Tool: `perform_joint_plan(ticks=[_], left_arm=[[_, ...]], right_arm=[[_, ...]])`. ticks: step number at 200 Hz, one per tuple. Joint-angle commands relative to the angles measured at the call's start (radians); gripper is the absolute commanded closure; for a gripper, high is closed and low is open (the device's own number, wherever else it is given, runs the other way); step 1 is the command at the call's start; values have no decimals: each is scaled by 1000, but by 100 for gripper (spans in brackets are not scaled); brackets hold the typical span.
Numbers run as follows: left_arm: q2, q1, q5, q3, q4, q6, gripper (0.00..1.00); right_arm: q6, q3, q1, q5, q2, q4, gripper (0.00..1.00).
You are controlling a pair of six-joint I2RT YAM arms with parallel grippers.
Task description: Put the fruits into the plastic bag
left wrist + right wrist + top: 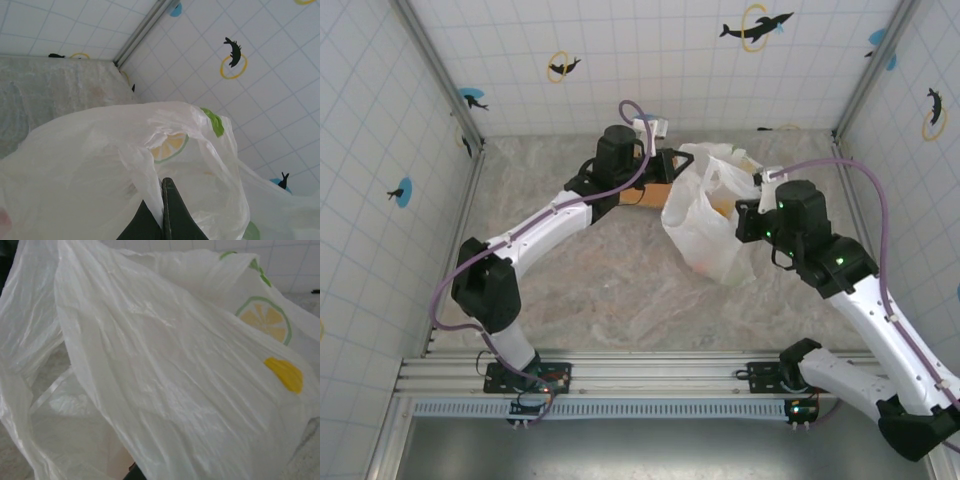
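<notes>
**bag held from both sides, mouth not open yet**

top external: plastic bag [705, 235] is held up by its rim near the far edge of the bench, right of centre. left gripper [672, 165] meets its far-left rim and right gripper [744, 218] its right side, so the bag lies between the two. both are in contact range. an orange patch [724, 207] shows through the film, probably one of the fruits already inside. tan plate [653, 192] sits just beside the bag's left side, partly under the left arm.

left wrist: left gripper [163, 192] is closed tight with a fold of the bag [90, 165] running into the seam. i read that as pinching the rim. film billows ahead and to the left, with a lemon print [169, 145] just past the tips.

right wrist: bag film [165, 375] hangs right against the lens. a dark sliver of the gripper [134, 472] shows at the bottom edge, and i cannot tell if it is wide or closed.

my read: the next move hinges on pulling the rims apart, left rim toward the left edge and right rim toward the right edge. loose film is the obstruction.
</notes>
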Motion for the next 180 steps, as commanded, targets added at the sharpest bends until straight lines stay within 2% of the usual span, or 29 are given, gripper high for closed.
perform_joint_plan(ticks=[1, 32, 64, 74, 107, 123, 145, 157, 180], left_arm=[[-8, 13, -26, -18, -2, 40, 100], [6, 25, -52, -50, -14, 55, 100], [27, 35, -73, -49, -37, 72, 98], [30, 39, -76, -49, -40, 75, 94], [7, 49, -80, -55, -51, 91, 66], [-24, 57, -87, -76, -51, 101, 54], [-81, 74, -85, -125, -38, 107, 40], [-117, 84, -94, -159, -29, 102, 29], [-190, 107, -99, -231, 1, 100, 16]], right_arm=[[-1, -76, -57, -56, -40, -38, 100], [5, -171, -117, -92, -68, -44, 100], [6, -157, -131, -126, -62, -44, 100], [6, -139, -131, -136, -58, -43, 94], [6, -59, -132, -175, -47, -58, 65], [9, -13, -134, -191, -44, -60, 55], [1, 54, -136, -194, -31, -62, 46], [-10, 93, -137, -192, -15, -64, 43], [-25, 154, -139, -196, 19, -59, 39]])
